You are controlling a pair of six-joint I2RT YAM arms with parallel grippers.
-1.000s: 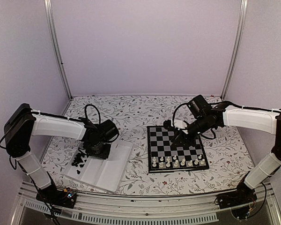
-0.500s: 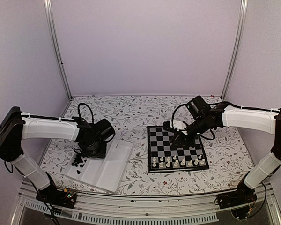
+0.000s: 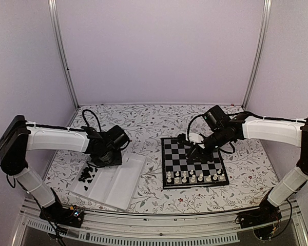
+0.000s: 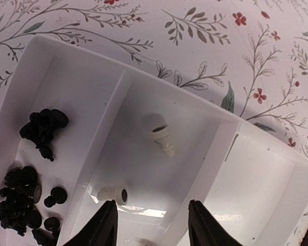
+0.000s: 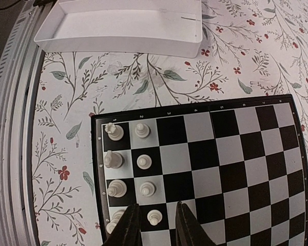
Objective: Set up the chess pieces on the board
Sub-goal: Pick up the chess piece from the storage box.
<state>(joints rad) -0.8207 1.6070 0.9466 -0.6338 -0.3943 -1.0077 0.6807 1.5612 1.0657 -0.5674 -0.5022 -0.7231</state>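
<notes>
White compartment tray [image 3: 120,187] on the left of the floral tabletop [image 3: 143,123], and the board [image 3: 172,154] lies flat just to the right of it, not touching.

So where are the chess pieces right now? The black ones [image 4: 41,128] are all heaped in the tray's outer left compartment, in a couple of loose clumps. Two cream ones [image 4: 163,138] lie tipped over in the middle compartment, well apart from each other. The compartment on the other side looks bare from the left wrist view. The rest of the cream pieces [image 5: 143,162] stand upright on the board, lined up in the two rows along its near edge.

Left hand [image 4: 151,205] hangs low over the tray's middle compartment, fingers clearly apart and nothing between them. One of the fallen cream pieces lies just ahead of the left finger.

Right hand [image 5: 156,205] hovers above the board, higher up than the other one. Its fingers are only a little apart and I can't see anything pinched in there. A standing cream pawn on the board just shows through the gap.
</notes>
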